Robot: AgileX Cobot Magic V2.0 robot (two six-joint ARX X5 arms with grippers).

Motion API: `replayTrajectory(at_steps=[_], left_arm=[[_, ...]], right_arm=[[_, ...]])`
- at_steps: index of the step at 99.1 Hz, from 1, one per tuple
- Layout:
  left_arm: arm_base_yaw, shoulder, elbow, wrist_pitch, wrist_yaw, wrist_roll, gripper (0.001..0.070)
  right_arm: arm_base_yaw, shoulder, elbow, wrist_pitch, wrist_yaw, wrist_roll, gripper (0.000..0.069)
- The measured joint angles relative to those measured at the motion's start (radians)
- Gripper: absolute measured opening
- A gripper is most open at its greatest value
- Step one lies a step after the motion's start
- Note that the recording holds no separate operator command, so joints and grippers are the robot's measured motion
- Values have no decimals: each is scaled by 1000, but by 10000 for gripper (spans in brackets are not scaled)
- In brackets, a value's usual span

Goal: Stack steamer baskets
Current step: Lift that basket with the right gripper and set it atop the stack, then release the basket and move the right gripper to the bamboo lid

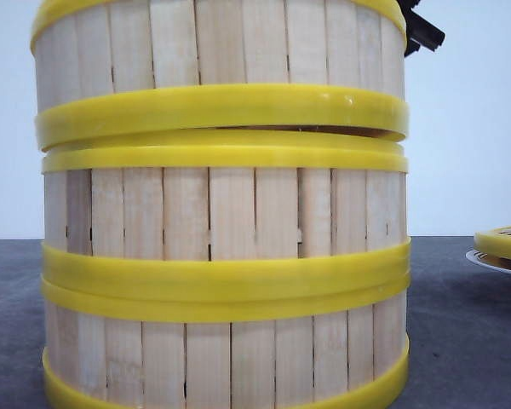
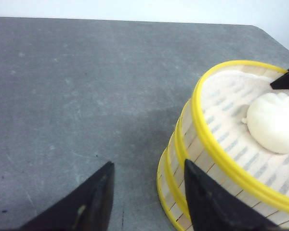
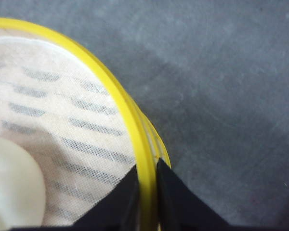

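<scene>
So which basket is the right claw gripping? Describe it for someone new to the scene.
A stack of steamer baskets fills the front view. The one gripped is the top basket, the right claw pinching its yellow rim. Unlike those below, it sits slightly tilted and holds a white bun.

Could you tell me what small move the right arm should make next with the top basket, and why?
Probably lower it slightly, then let go. The right gripper pinches the rim of the top basket, which holds a white bun. In the front view a thin gap shows on the right between its bottom rim and the middle basket, so it looks tilted, not fully seated. The left gripper is open beside the stack.
</scene>
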Motion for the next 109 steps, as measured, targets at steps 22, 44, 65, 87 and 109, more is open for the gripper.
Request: replayTrajectory(at_steps=[22, 44, 65, 87, 109], left_arm=[[0, 0, 0, 1, 0, 3, 269], [0, 0, 0, 1, 0, 5, 269], [0, 0, 0, 1, 0, 5, 269], [0, 0, 0, 1, 0, 5, 269], [0, 0, 0, 2, 0, 5, 269]], right_arm=[[0, 0, 0, -5, 10, -4, 27], [0, 0, 0, -37, 9, -4, 108], [-1, -1, 0, -29, 9, -4, 328], [-13, -101, 0, 29, 55, -3, 340], [-44, -261, 1, 15, 188, -2, 340]])
